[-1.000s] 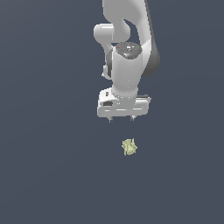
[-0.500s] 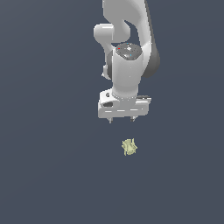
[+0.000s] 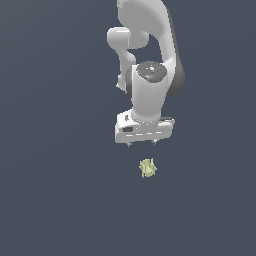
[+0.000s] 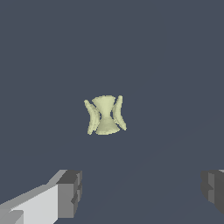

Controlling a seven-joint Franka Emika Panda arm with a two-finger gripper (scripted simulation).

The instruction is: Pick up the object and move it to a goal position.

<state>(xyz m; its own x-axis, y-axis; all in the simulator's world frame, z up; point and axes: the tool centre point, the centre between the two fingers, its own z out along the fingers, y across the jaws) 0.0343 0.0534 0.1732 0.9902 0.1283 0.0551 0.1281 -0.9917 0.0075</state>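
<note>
- The gripper (image 3: pixel 141 143) was seen pointing down from the white arm (image 3: pixel 149 85), its two short fingertips (image 3: pixel 154 142) spread well apart and nothing held between them.
- In the wrist view, the grey finger pads (image 4: pixel 70 194) were shown wide apart, far wider than the object (image 4: pixel 105 115), with only bare floor between them.
- The object (image 3: pixel 147 168), a small pale yellow-green lumpy thing, was found lying on the dark grey floor (image 3: pixel 55 190), near the gripper and below it in the exterior view, slightly toward the exterior view's right of the gripper's middle.
- No contact between the object and the gripper was seen; a clear gap was left between them.
</note>
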